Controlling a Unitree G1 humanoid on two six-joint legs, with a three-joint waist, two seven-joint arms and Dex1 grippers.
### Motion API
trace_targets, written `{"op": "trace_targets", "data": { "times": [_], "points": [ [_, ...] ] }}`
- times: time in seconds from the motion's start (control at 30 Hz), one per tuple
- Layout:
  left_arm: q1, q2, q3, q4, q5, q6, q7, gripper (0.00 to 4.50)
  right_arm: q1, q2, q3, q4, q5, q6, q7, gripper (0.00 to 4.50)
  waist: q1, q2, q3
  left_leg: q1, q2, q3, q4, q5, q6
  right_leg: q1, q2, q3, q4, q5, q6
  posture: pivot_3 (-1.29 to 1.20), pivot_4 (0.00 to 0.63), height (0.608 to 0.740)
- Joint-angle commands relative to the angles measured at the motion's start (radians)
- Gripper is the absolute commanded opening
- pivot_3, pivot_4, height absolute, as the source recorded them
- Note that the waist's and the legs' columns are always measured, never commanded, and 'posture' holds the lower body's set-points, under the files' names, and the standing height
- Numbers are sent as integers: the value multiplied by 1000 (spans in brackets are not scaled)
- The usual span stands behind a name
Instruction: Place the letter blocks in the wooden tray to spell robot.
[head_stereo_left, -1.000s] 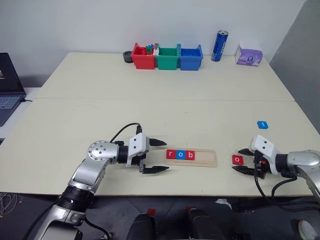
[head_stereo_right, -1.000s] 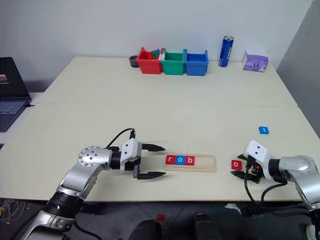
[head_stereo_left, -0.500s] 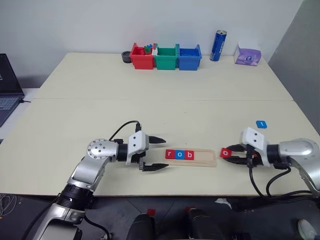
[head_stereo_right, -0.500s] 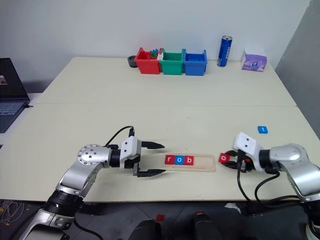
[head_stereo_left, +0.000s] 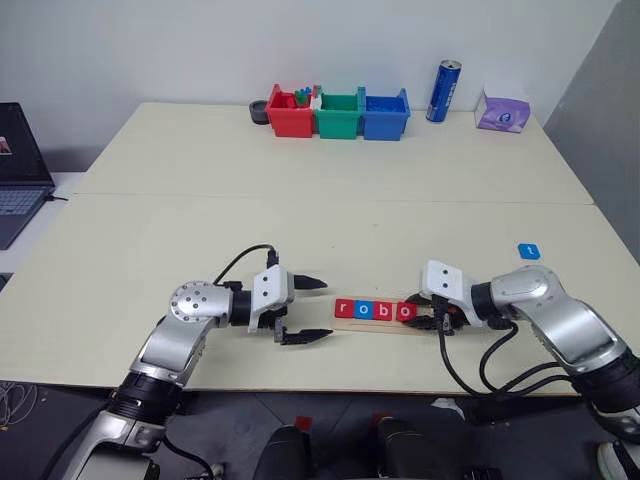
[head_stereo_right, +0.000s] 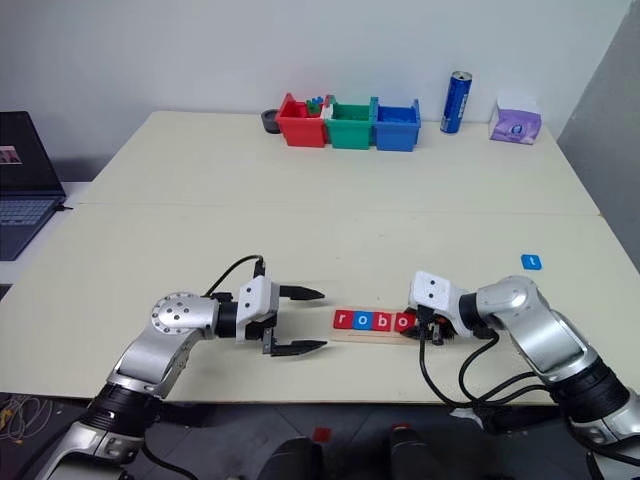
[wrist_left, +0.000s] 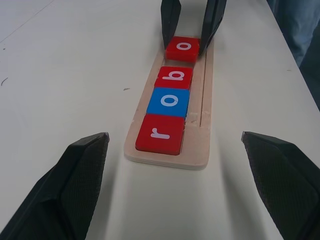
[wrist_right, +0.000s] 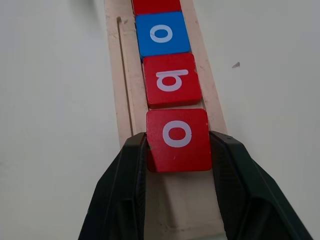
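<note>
Four letter blocks (wrist_left: 172, 90) sit in the wooden tray (wrist_left: 204, 100); right end effector (wrist_right: 177, 150) pinches the last, left end effector (head_stereo_left: 310, 310) spread.

1. The wooden tray (wrist_right: 123, 95) runs past the picture's edge in the right wrist view. Its end near the right gripper (wrist_right: 177, 150) is hidden under the jaws.
2. The red r block (wrist_right: 156, 5) is cut off beyond the jaws, so its letter cannot be read there.
3. The blue block (head_stereo_left: 529, 251) on the table (head_stereo_left: 330, 225), well away from the jaws, has a letter too small to read.
4. The laptop (head_stereo_left: 17, 170) is cut off.
</note>
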Motion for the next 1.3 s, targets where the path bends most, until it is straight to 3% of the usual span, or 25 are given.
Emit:
{"op": "trace_targets", "data": {
  "times": [0.03,0.63,0.93,1.13,1.23,1.3],
  "points": [
    [1,3,11,-34,-3,-15,6,4500,-28,4,-6,-2,-10,-18,14,1444,0,0,0,0,0,0,0,0,0,0,0,0,0,0,0,0,150,740],
    [3,0,4,-63,-8,8,24,4500,-59,26,-5,44,-31,-34,38,1444,0,0,0,0,0,0,0,0,0,0,0,0,0,0,-1,0,150,740],
    [3,1,4,-55,-6,2,22,4500,-62,24,-39,4,-6,-13,46,4450,0,0,0,0,0,0,0,0,0,0,0,0,0,0,-1,0,150,740],
    [3,-3,1,-45,-2,-8,23,4500,-45,9,-77,-32,16,12,35,4485,0,0,0,0,0,0,0,0,0,0,0,0,0,0,-1,0,150,740],
    [7,-4,1,-44,-1,-12,23,4500,-27,30,-123,-47,37,39,-14,3907,0,0,0,0,0,-1,0,0,0,0,0,0,0,0,-1,0,150,740],
    [9,-4,0,-44,-1,-15,24,4500,-24,38,-130,-48,34,41,-32,3185,0,0,0,0,0,0,0,0,0,0,0,0,0,0,-1,0,150,740]
  ]
}}
